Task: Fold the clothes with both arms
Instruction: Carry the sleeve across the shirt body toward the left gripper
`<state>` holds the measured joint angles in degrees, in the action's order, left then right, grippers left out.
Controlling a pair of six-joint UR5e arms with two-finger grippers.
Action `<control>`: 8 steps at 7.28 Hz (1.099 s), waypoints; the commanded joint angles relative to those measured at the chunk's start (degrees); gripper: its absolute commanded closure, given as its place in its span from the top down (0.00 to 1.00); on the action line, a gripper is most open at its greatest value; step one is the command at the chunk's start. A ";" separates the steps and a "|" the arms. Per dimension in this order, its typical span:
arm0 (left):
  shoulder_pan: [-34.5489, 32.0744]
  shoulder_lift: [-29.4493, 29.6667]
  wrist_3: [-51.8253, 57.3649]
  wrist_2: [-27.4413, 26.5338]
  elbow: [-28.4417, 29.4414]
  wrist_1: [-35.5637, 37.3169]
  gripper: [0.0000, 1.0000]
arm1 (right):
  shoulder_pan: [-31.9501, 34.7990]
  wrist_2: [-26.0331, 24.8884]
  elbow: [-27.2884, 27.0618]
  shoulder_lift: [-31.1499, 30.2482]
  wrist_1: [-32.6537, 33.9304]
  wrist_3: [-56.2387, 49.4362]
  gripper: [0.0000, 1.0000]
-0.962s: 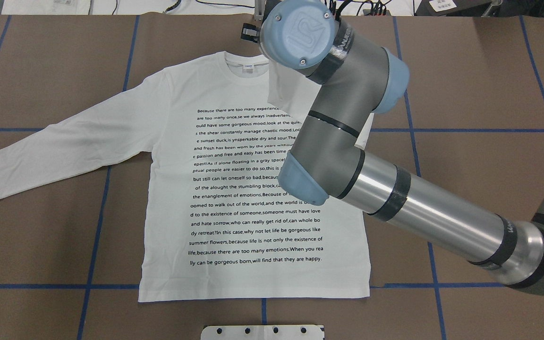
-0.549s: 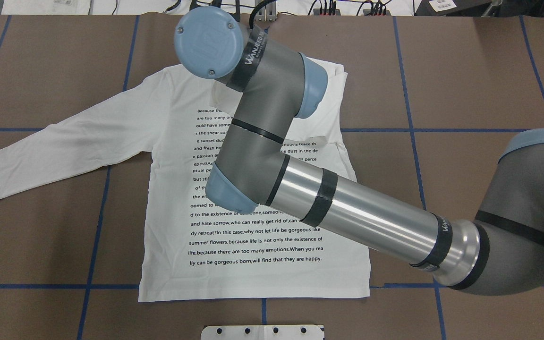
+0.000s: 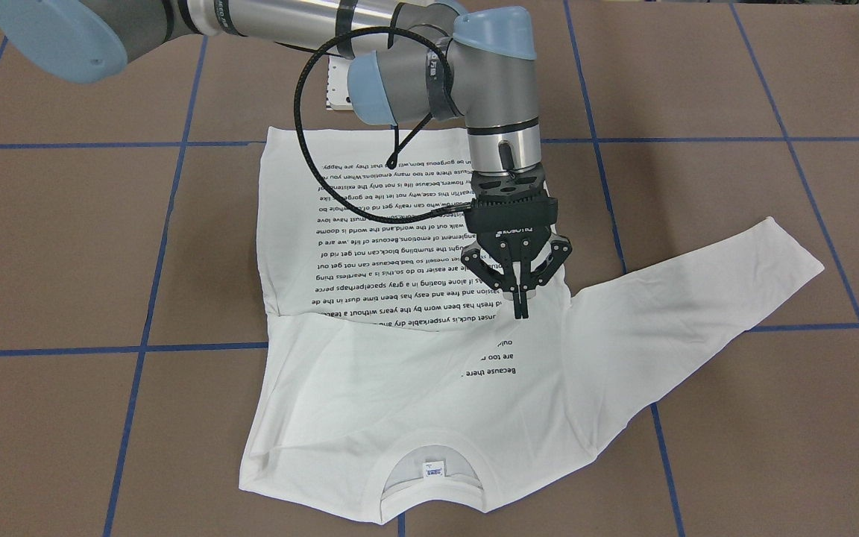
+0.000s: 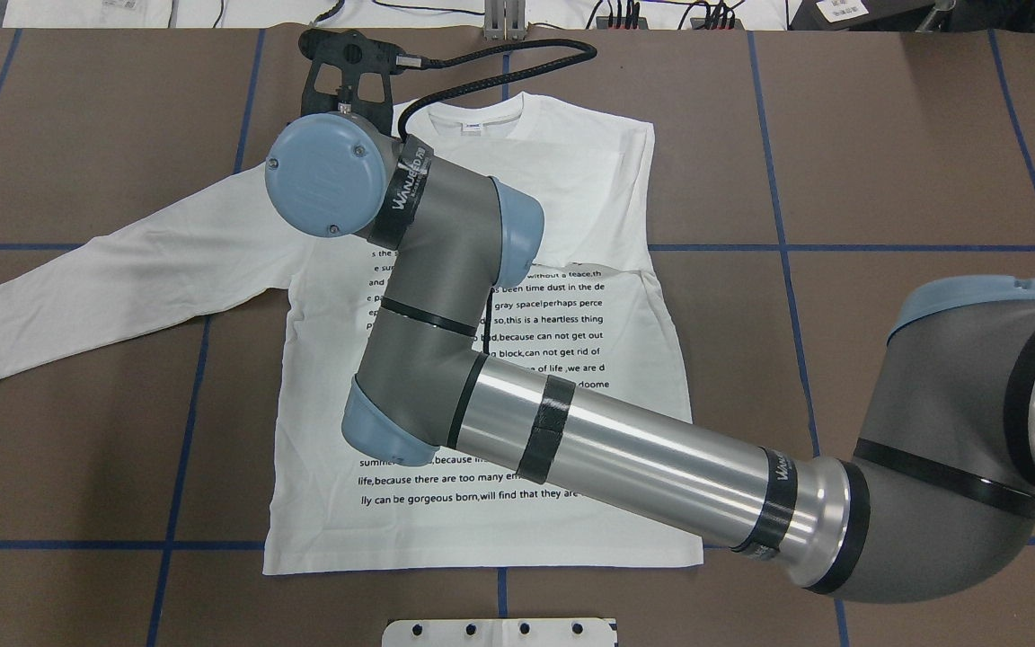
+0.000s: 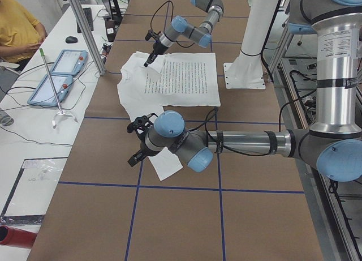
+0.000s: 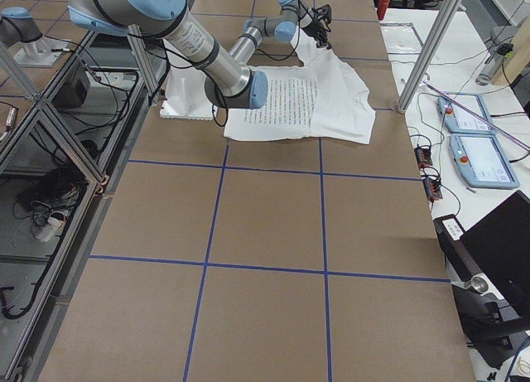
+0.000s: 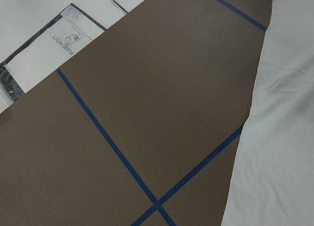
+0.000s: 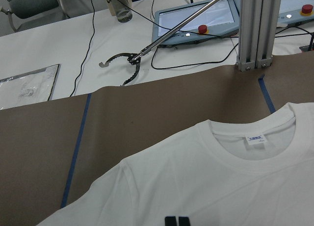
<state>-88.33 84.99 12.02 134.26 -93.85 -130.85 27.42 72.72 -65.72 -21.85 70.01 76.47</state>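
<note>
The white long-sleeved shirt [image 4: 517, 422] lies flat with its printed text up and its collar [image 3: 433, 466] away from the robot. Its right sleeve [image 3: 370, 373] is folded across the chest and tapers up to my right gripper [image 3: 522, 306]. That gripper is shut on the cuff, near the left armpit, and also shows in the right wrist view [image 8: 176, 220]. The right arm [image 4: 625, 458] covers much of the text. The left sleeve [image 4: 104, 279] lies spread out. My left gripper [image 5: 137, 143] hovers over that sleeve's end; I cannot tell whether it is open or shut.
Brown paper with blue tape lines [image 4: 778, 247] covers the table. The white pedestal plate [image 4: 499, 632] sits at the near edge by the hem. An aluminium post [image 8: 255, 30], pendants [image 5: 56, 74] and a seated person [image 5: 17, 29] are on the operators' side.
The right arm has swept left across the shirt with the right sleeve in its gripper. The sleeve, hanging near the collar a second ago, now stretches over the upper text lines.
</note>
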 commanded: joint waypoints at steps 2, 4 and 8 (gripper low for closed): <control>0.00 0.00 -0.07 0.04 0.15 -0.10 1.00 | -1.58 -0.39 0.24 0.67 -0.05 3.31 1.00; 0.00 0.00 -0.07 0.04 0.07 -0.11 1.00 | -1.32 0.31 0.15 1.37 0.30 3.95 1.00; 0.09 1.23 -0.33 -0.05 0.33 -2.81 1.00 | 9.10 18.20 -7.11 -2.56 19.75 1.51 1.00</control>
<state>-88.32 85.92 11.69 134.21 -93.60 -132.21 32.46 84.59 -69.73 -22.14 82.81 79.61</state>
